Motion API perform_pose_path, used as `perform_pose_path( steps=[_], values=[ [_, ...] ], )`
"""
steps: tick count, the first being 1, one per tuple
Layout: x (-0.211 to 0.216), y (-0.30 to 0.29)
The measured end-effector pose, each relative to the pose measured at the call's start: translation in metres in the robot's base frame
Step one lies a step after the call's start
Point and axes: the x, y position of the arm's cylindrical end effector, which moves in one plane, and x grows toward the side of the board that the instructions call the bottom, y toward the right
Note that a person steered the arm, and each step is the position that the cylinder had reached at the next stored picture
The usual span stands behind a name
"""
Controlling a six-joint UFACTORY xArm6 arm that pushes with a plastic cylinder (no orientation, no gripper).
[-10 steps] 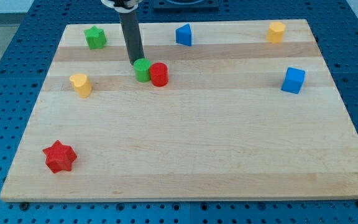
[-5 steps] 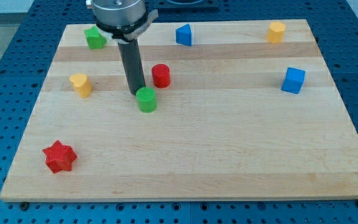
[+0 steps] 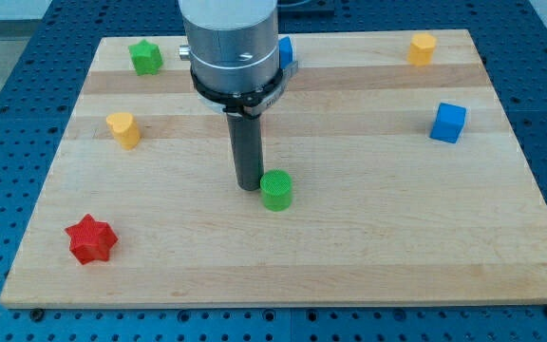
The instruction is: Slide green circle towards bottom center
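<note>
The green circle [image 3: 275, 190] stands on the wooden board [image 3: 368, 237] near its middle, a little left of centre. My tip [image 3: 248, 186] rests on the board right against the circle's left side, slightly above it in the view. The rod rises to the grey arm body [image 3: 232, 43], which hides the red circle and most of the blue block [image 3: 287, 50] behind it.
A green star [image 3: 144, 57] is at the top left, a yellow block [image 3: 122, 128] at the left, a red star [image 3: 90, 238] at the bottom left. A yellow block [image 3: 423, 47] is at the top right, a blue cube [image 3: 448, 123] at the right.
My tip has pushed the green circle down and to the right, away from the red circle. The arm body has come down over the board's top and now hides the red circle.
</note>
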Motion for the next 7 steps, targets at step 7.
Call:
perform_pose_path(
  steps=[7],
  values=[
    [0.037,0.050]
  ],
)
